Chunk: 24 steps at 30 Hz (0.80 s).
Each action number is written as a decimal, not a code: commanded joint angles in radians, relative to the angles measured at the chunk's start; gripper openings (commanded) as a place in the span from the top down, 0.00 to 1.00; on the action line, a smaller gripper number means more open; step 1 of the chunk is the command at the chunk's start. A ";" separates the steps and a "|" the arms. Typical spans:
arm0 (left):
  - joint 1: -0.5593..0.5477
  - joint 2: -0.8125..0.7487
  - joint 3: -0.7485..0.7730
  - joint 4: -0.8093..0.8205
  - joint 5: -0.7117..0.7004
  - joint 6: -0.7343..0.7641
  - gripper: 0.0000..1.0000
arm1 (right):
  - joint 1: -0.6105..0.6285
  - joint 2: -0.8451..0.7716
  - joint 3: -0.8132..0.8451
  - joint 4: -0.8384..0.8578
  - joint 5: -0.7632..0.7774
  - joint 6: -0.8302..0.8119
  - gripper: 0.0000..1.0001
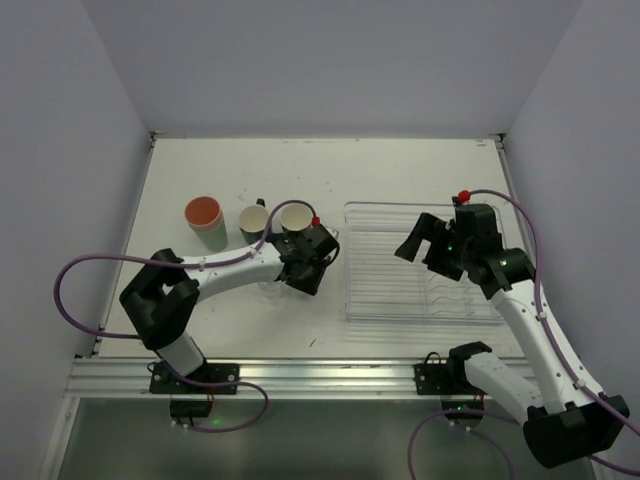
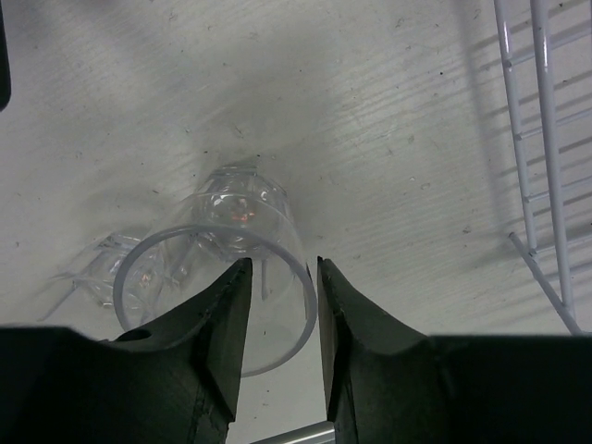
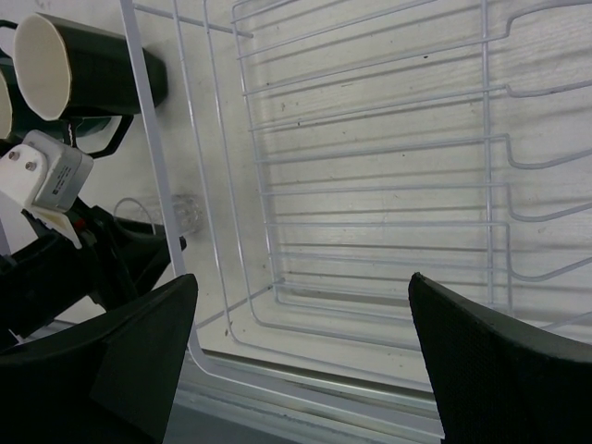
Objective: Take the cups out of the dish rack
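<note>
Cups stand on the white table left of the rack: pink tumbler, pale green tumbler, two dark green handled mugs. Clear glass sits nearer. Left gripper: jaws slightly parted astride the glass rim, not pinching. Right gripper: spread wide, empty, over see-through ribbed dish rack. No cup visible inside; unloading looks nearly done.

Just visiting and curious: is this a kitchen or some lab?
Probably a robot test booth: a left arm and right arm bolted to a table, plain walls, dish rack and cups as props.
</note>
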 commanded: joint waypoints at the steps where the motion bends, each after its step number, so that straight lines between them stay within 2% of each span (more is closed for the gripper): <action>1: -0.011 0.001 0.034 0.003 -0.035 0.002 0.61 | 0.000 0.008 -0.011 0.040 -0.001 -0.014 0.03; 7: -0.015 -0.032 0.071 -0.009 -0.075 -0.001 0.47 | -0.001 0.002 -0.028 0.062 -0.028 -0.022 0.03; 15: -0.028 -0.115 0.151 -0.063 -0.101 -0.005 0.40 | 0.000 -0.019 -0.098 0.100 -0.017 -0.043 0.01; 21: -0.028 -0.252 0.157 -0.061 -0.120 -0.005 0.35 | 0.000 -0.102 -0.178 0.189 -0.086 -0.042 0.01; 24: -0.029 -0.353 0.102 -0.003 -0.114 -0.008 0.29 | 0.000 -0.128 -0.213 0.244 -0.161 -0.025 0.01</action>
